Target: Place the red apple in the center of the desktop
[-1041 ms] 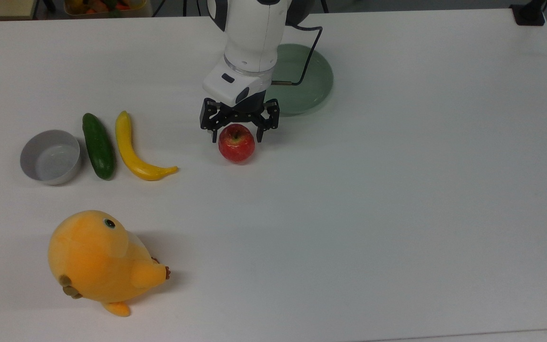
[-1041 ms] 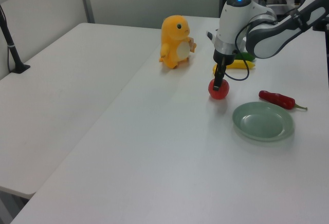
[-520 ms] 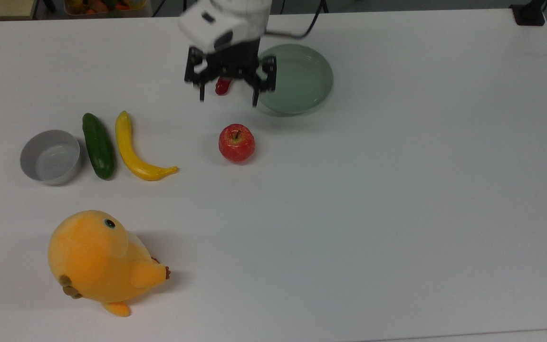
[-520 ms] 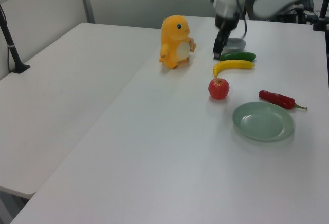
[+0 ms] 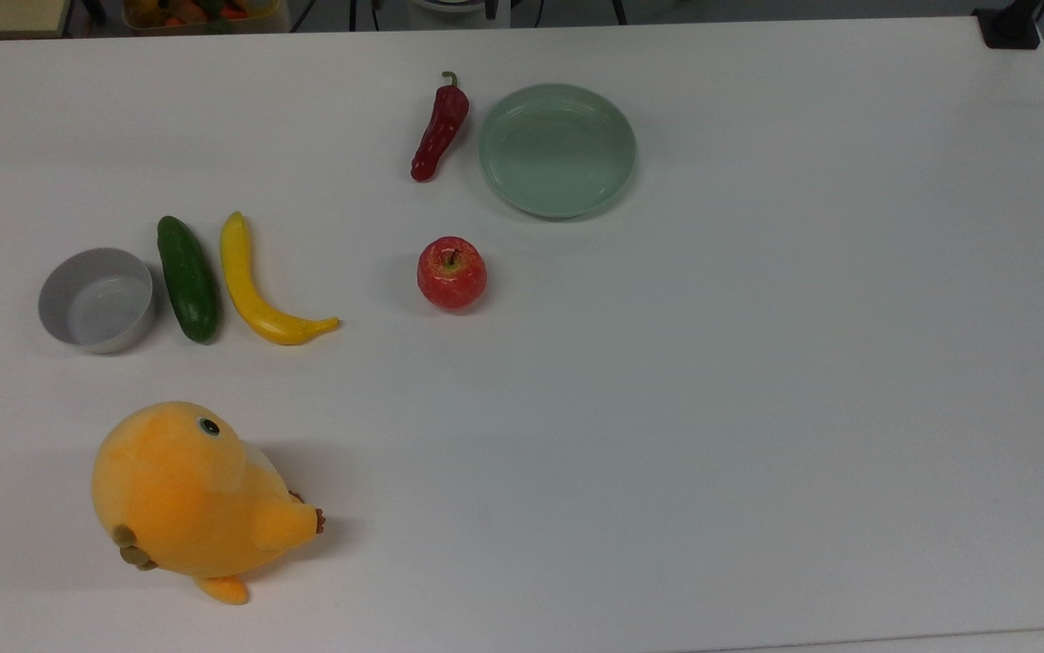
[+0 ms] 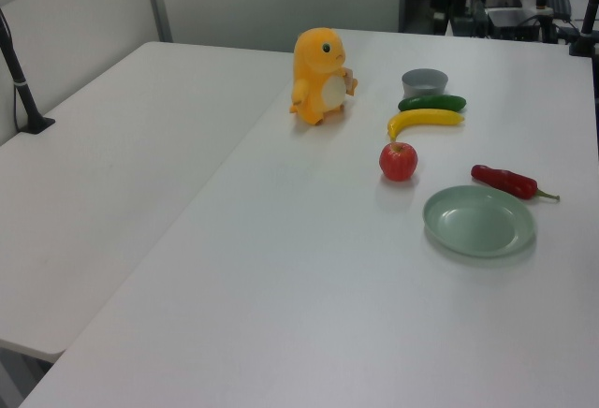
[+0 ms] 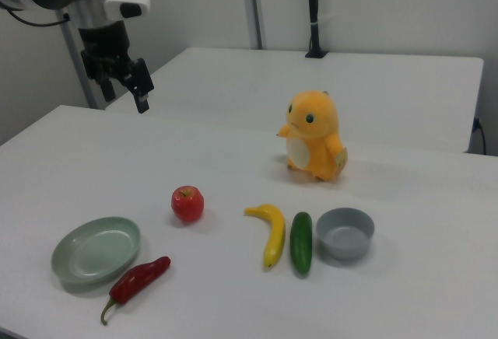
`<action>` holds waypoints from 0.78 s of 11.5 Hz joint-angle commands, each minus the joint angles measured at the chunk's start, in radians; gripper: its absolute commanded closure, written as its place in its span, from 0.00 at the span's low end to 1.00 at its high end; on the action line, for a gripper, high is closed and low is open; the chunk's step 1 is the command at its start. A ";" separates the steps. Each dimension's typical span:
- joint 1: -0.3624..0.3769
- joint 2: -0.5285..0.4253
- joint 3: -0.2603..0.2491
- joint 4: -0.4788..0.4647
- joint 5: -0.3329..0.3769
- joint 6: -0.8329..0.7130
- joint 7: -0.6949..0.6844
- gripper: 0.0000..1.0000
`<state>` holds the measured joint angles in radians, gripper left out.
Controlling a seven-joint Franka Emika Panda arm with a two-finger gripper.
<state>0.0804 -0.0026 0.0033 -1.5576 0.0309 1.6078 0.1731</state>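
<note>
The desktop [image 5: 757, 408] carries seven things, one of each, read here from the top view's left to right. A grey bowl [image 5: 97, 299] sits near the left edge, with a green cucumber [image 5: 187, 277] just beside it and a yellow banana [image 5: 258, 290] next along, close but apart. An orange plush toy [image 5: 190, 494] stands nearer the front-left corner. The red apple [image 5: 452, 272] rests upright, stem up, a little left of the surface's middle, touching nothing. Toward the far edge lie a red chili pepper [image 5: 438, 132] and, just beside it, a pale-green plate [image 5: 558, 150].

In the right view the gripper [image 7: 127, 84] hangs high above the surface's far-left corner, well apart from the apple, holding nothing, fingers spread. The arm is cut off by the frame's upper left.
</note>
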 commanded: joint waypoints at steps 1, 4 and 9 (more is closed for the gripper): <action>0.001 -0.023 -0.029 -0.009 0.026 -0.019 -0.024 0.00; 0.002 -0.016 -0.058 -0.024 0.026 0.029 -0.269 0.00; 0.001 -0.013 -0.058 -0.030 0.026 0.064 -0.262 0.00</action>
